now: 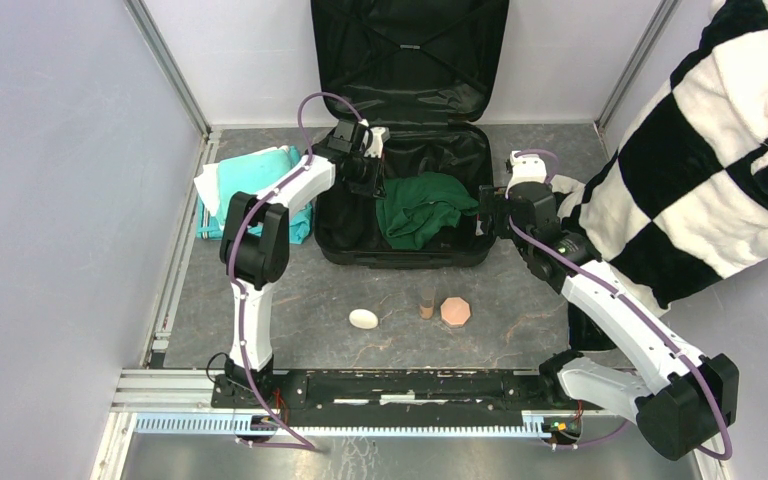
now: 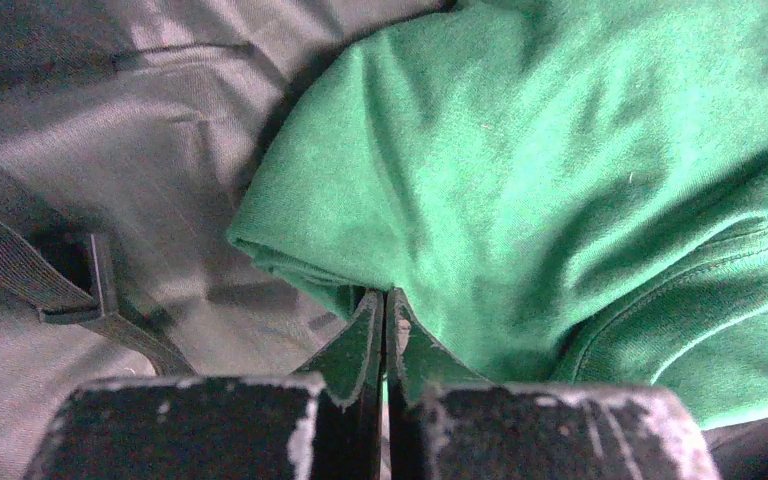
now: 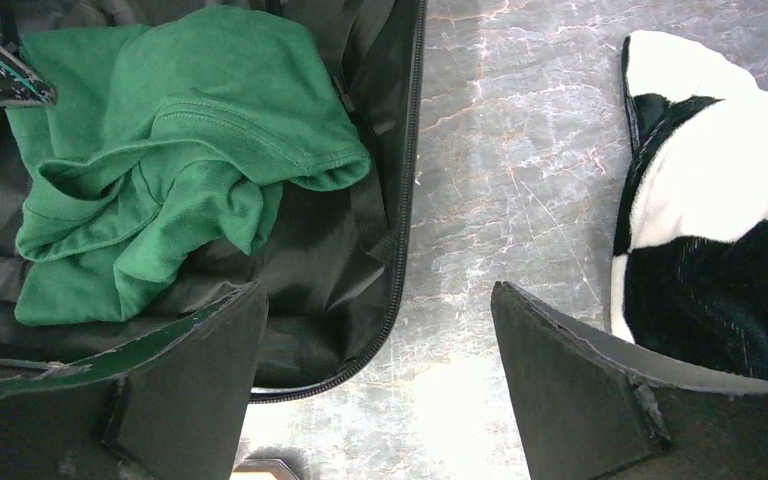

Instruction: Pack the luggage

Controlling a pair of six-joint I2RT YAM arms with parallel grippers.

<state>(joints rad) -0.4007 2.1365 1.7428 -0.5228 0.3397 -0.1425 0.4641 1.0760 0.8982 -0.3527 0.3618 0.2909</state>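
The luggage [image 1: 400, 255] lies open at the back of the table, its lid [image 1: 410, 60] upright against the wall. A crumpled green garment [image 1: 418, 210] rests on its black lining [image 2: 110, 130]. My left gripper [image 1: 368, 170] reaches into the case's left half. In the left wrist view its jaws [image 2: 386, 295] are pressed together on the near folded edge of the green garment [image 2: 560, 180]. My right gripper [image 3: 378, 290] stands open over the case's right rim [image 3: 405, 200], one finger above the lining and the other above the bare table, with nothing between them.
A black-and-white checkered blanket [image 1: 720, 150] is heaped at the right, close to the right arm. A folded teal cloth [image 1: 260, 180] lies left of the case. In front sit a white egg-shaped thing [image 1: 363, 318], a brown cylinder [image 1: 427, 302] and a pink octagonal piece [image 1: 455, 312].
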